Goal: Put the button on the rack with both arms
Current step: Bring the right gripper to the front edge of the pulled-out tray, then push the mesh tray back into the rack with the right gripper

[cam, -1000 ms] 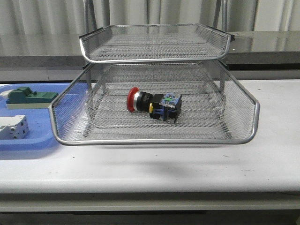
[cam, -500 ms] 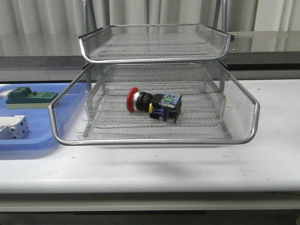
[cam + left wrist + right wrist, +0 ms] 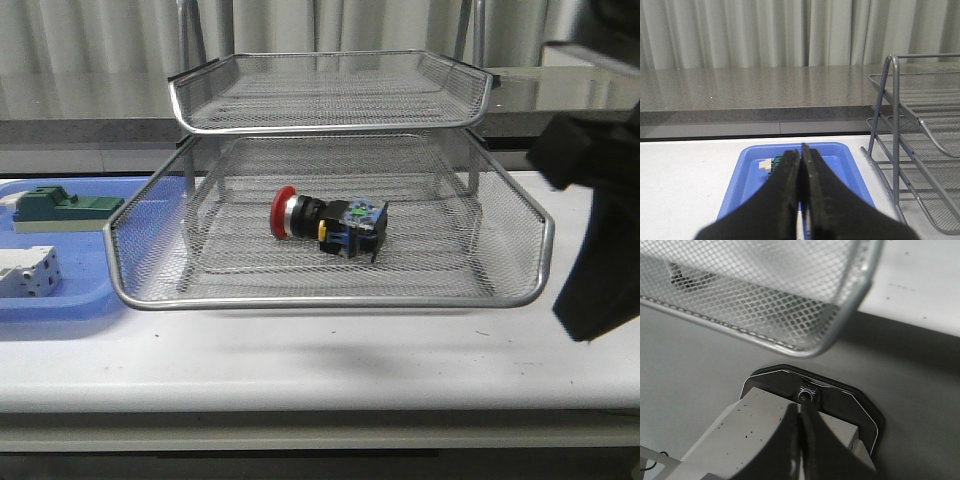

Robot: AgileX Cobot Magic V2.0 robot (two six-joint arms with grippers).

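The button (image 3: 328,226) lies in the rack (image 3: 330,296), red head toward nine o'clock. Both the left gripper (image 3: 801,172) and right gripper (image 3: 801,427) are closed, empty.

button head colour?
Red, on the button lying in the rack; front view shows best.

right arm (image 3: 600,200) blurred and cut off at frame edge, green part (image 3: 776,165) perhaps half-hidden behind left pincer (image 3: 801,195)

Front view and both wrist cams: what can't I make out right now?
- Right arm: front view, cut off by the frame edge, blurred; gripper partly in sight.
- Button: right wrist view, only a dark blur behind the rack mesh.
- Green part: left wrist view, mostly hidden by the shut left gripper.
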